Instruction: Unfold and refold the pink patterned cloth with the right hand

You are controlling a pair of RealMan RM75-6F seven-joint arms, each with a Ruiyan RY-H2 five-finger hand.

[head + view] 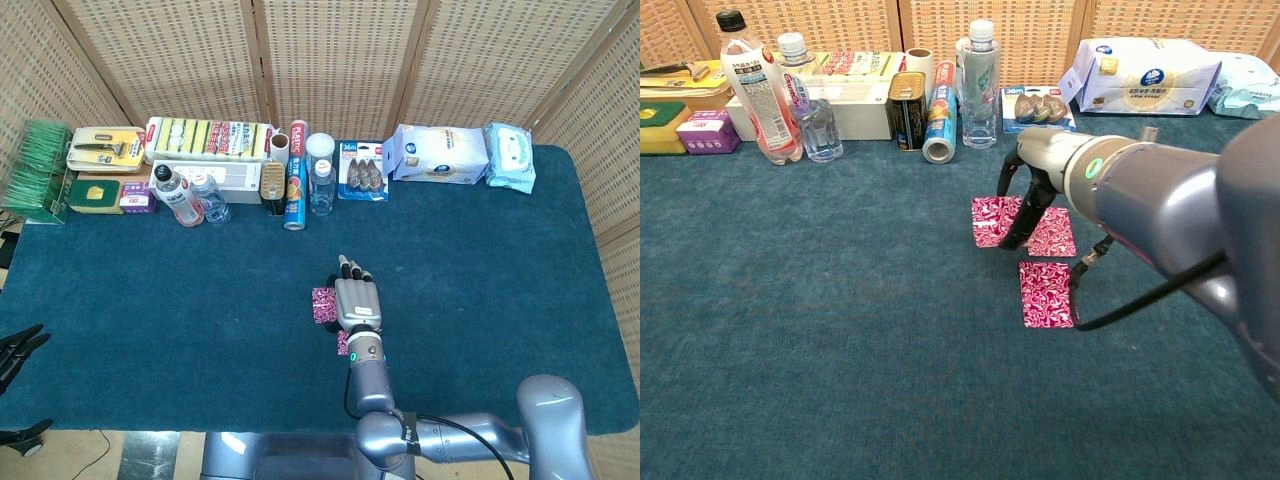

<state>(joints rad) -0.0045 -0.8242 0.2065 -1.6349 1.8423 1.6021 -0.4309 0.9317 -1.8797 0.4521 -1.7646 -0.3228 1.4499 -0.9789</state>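
While my right hand (1025, 205) moves a pink patterned cloth (1025, 222) square to the right at the bench (820, 330), grip unclear, stacking of the separate squares looks underway. Next move likely calls for laying this square on the one to its right.

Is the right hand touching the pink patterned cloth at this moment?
Touching. In the chest view the right hand has its dark fingers touching a pink patterned cloth square, with no gap visible between them, though whether they grip it is unclear.
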